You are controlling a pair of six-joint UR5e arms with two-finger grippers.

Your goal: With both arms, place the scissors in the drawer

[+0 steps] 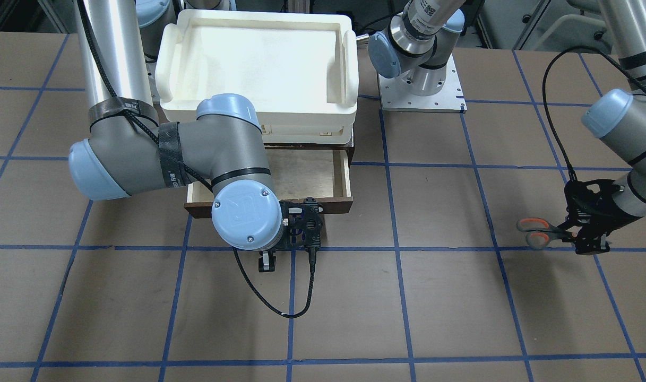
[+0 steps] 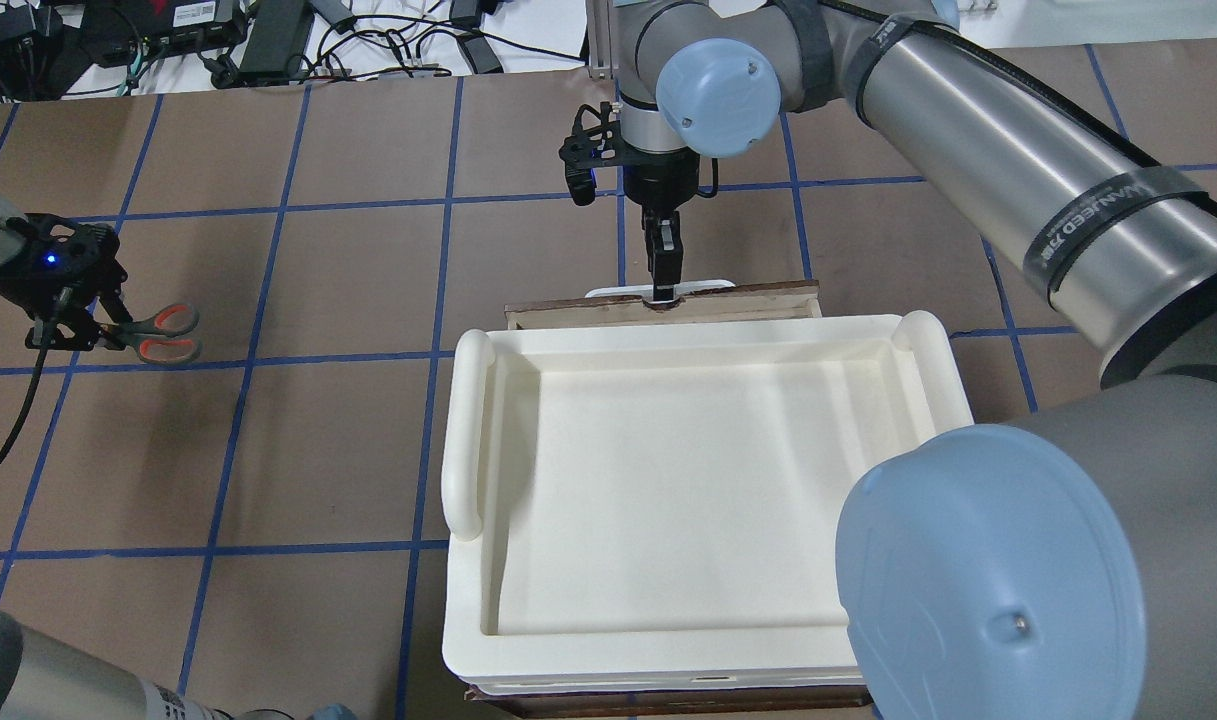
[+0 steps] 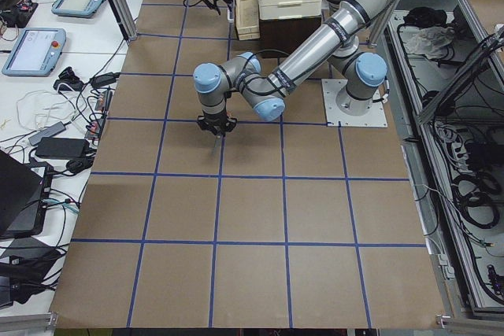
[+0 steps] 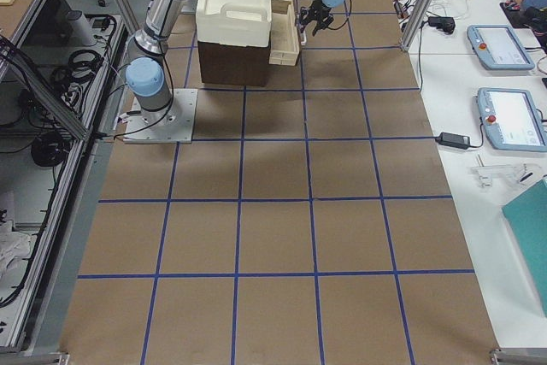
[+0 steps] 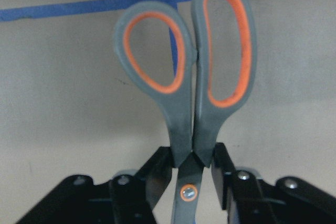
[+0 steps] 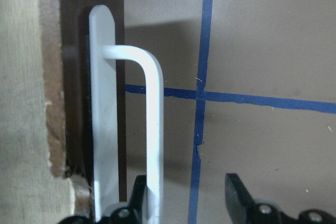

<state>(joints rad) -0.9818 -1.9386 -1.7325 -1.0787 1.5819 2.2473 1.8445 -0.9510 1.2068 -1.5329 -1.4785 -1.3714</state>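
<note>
The scissors (image 1: 537, 232) have grey handles lined orange, and they lie flat and low over the table at my left side. My left gripper (image 1: 588, 236) is shut on them near the red pivot; the wrist view shows its fingers (image 5: 163, 169) on both sides of the scissors (image 5: 189, 87). The blades are hidden. The dark brown drawer (image 1: 323, 206) stands pulled open and its pale interior is bare. My right gripper (image 6: 186, 187) is open at the white bar handle (image 6: 152, 129). The bar stands between the jaws, close to one finger (image 6: 139, 192).
A white plastic tray (image 1: 166, 69) sits on top of the brown cabinet that holds the drawer. My right arm's wrist (image 1: 232, 154) hangs over the drawer's left part. The left arm's base plate (image 1: 421, 90) stands beside the tray. Blue tape lines grid the brown table.
</note>
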